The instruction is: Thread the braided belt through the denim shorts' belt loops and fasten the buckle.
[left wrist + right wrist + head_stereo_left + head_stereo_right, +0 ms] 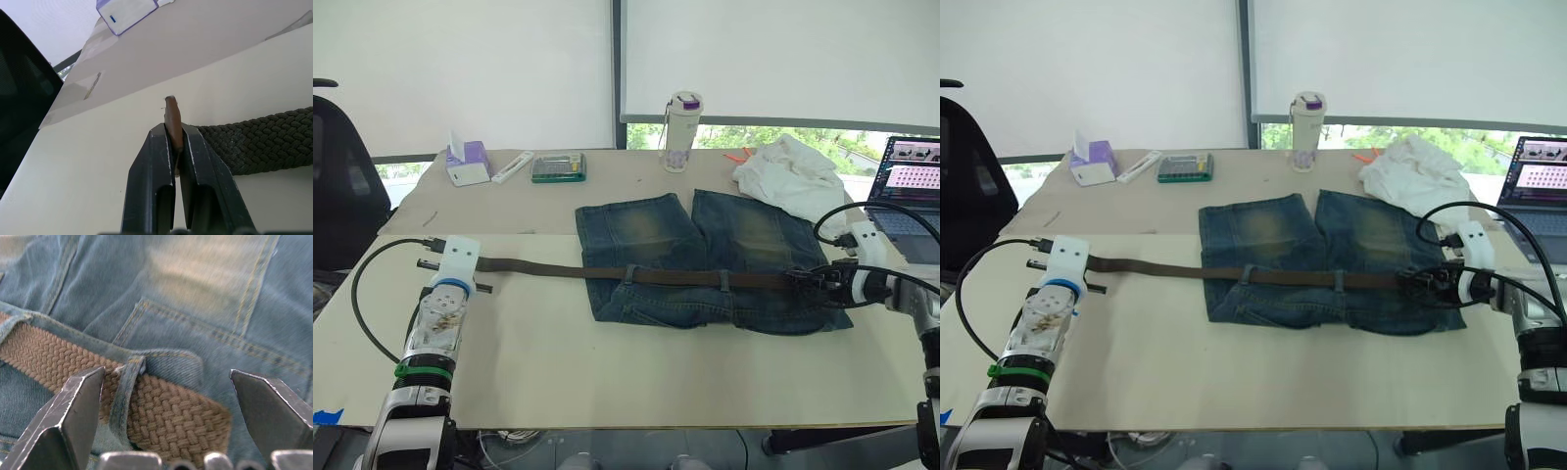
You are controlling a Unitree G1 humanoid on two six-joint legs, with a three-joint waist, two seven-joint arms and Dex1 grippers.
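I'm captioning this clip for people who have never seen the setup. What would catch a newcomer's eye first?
The denim shorts lie flat mid-table with the braided belt running across their waistband under the belt loops. The left gripper is shut on the belt's tip, out on the bare table left of the shorts. The right gripper is open at the shorts' right edge, its fingers either side of a loop with belt through it.

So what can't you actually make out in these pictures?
- The buckle: I can't pick it out. The right gripper covers that end of the braided belt in the head views.
- Belt's other end: pinched inside the shut left gripper, so only its tip shows.
- Laptop: cut off by the frame edge.
- Calculator keys: too small to read.
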